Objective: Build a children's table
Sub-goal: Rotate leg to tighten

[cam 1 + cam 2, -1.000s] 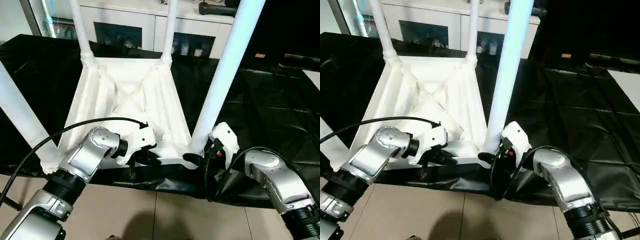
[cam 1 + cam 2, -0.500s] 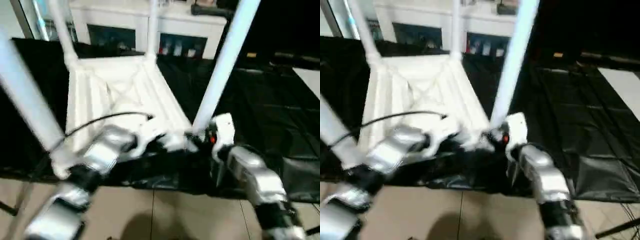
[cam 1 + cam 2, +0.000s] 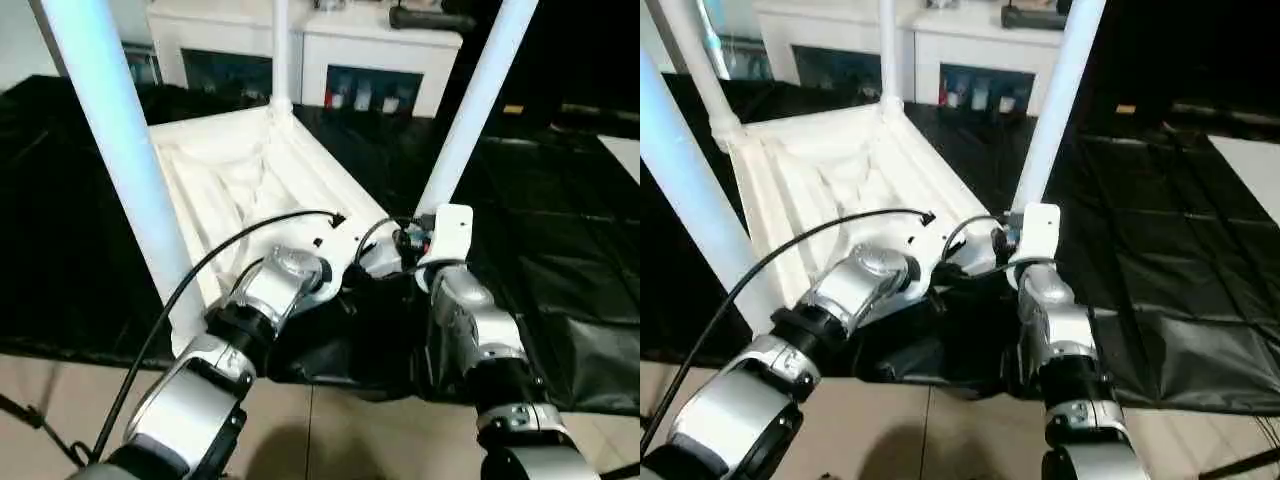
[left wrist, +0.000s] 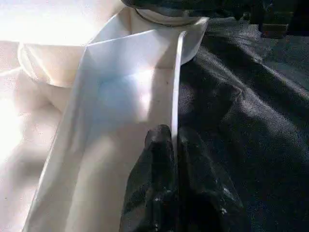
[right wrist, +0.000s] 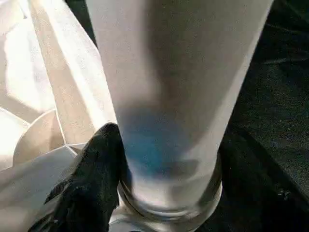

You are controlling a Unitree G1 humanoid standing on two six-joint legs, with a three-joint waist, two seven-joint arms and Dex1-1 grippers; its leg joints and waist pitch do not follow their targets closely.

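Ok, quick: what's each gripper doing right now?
Left gripper: shut on the tabletop's rim.
Right gripper: at the base of the near right leg, a finger on each side of it; grip cannot be told.

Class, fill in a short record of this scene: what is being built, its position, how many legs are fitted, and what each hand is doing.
item: children's table, upside down on black sheeting
legs visible: four, upright in corner sockets
left hand: pinching the tabletop's thin rim
right hand: a finger on each side of the base of the near right leg
background: white cabinet
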